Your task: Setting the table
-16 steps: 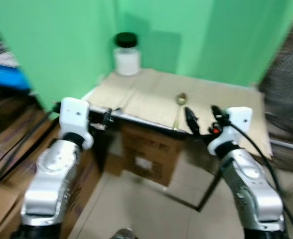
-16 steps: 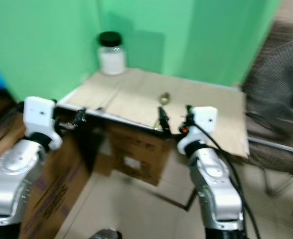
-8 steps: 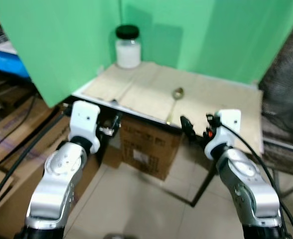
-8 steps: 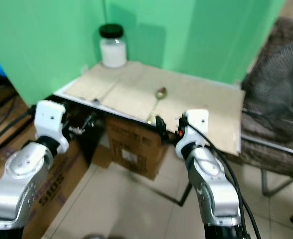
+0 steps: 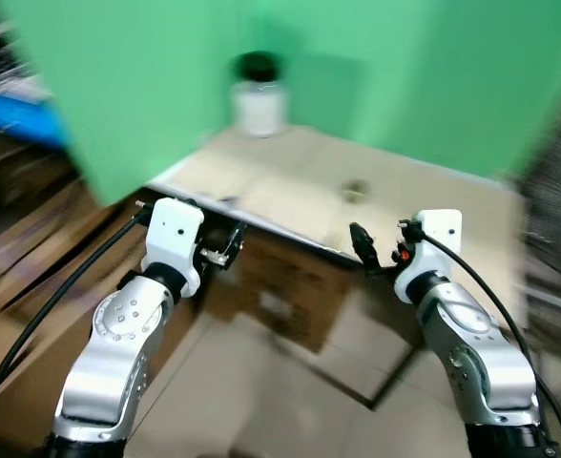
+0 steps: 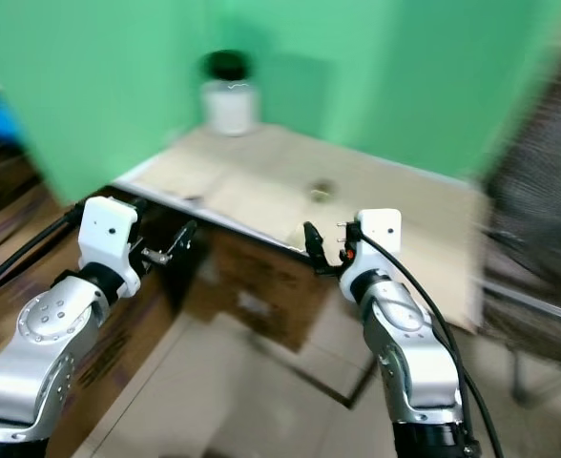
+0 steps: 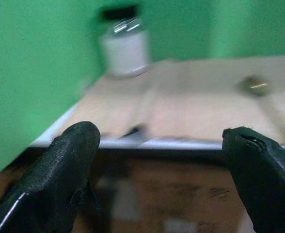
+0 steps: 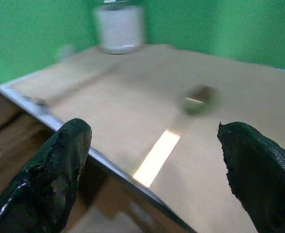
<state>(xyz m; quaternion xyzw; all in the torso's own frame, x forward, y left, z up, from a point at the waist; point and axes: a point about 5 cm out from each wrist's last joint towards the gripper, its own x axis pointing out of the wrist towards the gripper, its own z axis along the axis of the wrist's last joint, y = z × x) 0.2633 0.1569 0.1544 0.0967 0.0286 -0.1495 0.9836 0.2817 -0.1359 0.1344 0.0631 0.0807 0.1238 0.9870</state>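
Spoon point(image 8: 181, 127) flat on table point(image 5: 433, 191), straight ahead of right gripper point(image 5: 381, 256), handle pointing toward near edge, bowl farther in. Right arm nearer. Left gripper point(image 5: 225, 250) and right both spread, empty.

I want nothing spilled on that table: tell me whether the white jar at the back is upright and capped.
Upright and capped: the jar stands on its base in the table's far corner, black lid on top.

Two silver jointed arms, white boxy wrist housings, black cables, left hand point(image 5: 225, 250) and right hand point(image 5: 381, 250) black-fingered
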